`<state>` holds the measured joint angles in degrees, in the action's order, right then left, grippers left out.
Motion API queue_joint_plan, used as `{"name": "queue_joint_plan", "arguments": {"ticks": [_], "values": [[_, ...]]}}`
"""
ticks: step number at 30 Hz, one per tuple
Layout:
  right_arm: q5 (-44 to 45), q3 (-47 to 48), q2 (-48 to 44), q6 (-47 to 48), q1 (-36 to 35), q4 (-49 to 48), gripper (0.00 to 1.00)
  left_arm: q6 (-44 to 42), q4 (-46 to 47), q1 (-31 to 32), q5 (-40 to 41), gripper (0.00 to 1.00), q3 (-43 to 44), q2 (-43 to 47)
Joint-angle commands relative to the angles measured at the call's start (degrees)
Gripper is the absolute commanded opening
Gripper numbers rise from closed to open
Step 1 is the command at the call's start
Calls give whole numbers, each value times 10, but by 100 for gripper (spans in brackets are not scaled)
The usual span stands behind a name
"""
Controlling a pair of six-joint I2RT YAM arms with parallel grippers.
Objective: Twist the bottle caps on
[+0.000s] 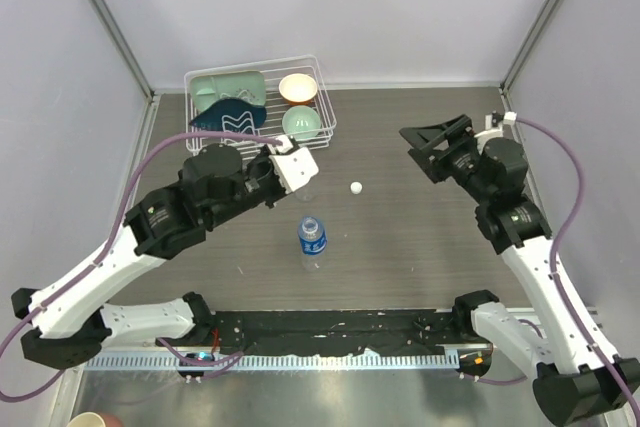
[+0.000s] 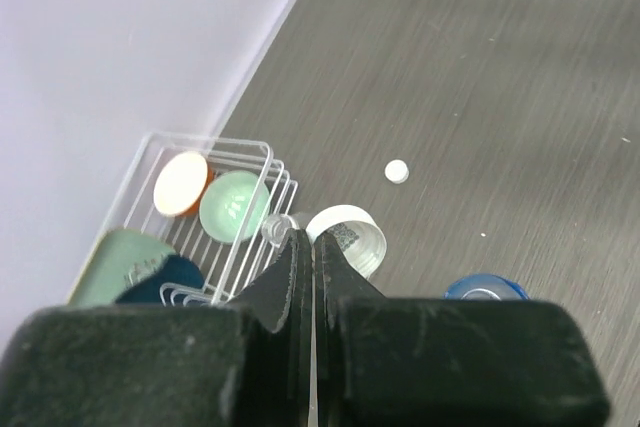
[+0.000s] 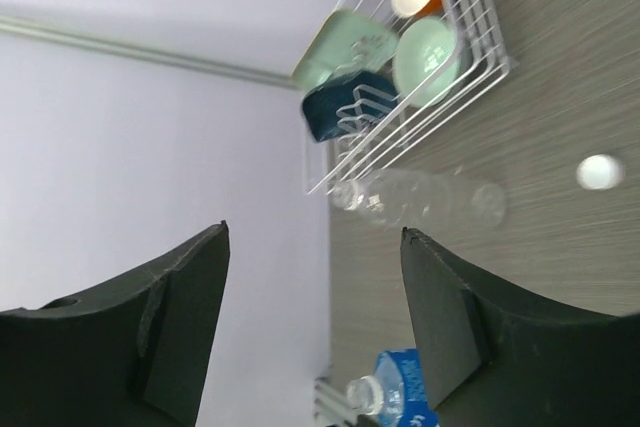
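Observation:
A blue-labelled bottle (image 1: pixel 312 239) stands upright mid-table; it also shows in the right wrist view (image 3: pixel 405 392) and as a blue rim in the left wrist view (image 2: pixel 485 287). Whether its pale top bears a cap I cannot tell. The plain clear bottle (image 3: pixel 420 197) stands upright beside the rack, its base (image 2: pixel 350 232) just under my left gripper (image 2: pixel 308 237), which is shut on the rim of a white bottle cap. One white bottle cap (image 1: pixel 355 187) lies loose on the table (image 2: pixel 397 171) (image 3: pixel 600 171). My right gripper (image 1: pixel 435 142) hangs open and empty, raised at the right (image 3: pixel 313 232).
A white wire rack (image 1: pixel 325 112) at the back left holds pale green and cream bowls (image 1: pixel 300 122) and a dark blue item (image 1: pixel 232 115). Walls close the left, back and right sides. A black strip (image 1: pixel 340 325) runs along the near edge.

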<state>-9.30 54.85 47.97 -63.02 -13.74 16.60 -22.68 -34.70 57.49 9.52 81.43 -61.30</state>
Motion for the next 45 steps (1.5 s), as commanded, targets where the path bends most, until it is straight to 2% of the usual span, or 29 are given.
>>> {"name": "queue_joint_plan", "arguments": {"ticks": [1,4,7,10,18,27,34,45], "values": [[-105,-35,19,-125,-31,-230,78,-28,60,2,-79,0,-17,11],[-132,-71,41,-194,-55,-344,82,10,108,2,-76,0,-22,3],[-140,-94,69,-242,-86,-409,81,9,246,2,-64,0,-93,26],[-134,-118,75,-278,-99,-474,80,0,276,2,-46,0,-105,13],[-129,-115,112,-314,-139,-484,75,-13,357,2,-17,0,-111,-22],[-124,-110,150,-354,-164,-545,70,-33,385,2,-27,0,-116,-41],[-120,-98,152,-362,-170,-548,64,-42,409,2,-22,0,-138,-37],[-99,-92,151,-354,-192,-558,63,-45,424,2,-18,0,-162,-30]]}}
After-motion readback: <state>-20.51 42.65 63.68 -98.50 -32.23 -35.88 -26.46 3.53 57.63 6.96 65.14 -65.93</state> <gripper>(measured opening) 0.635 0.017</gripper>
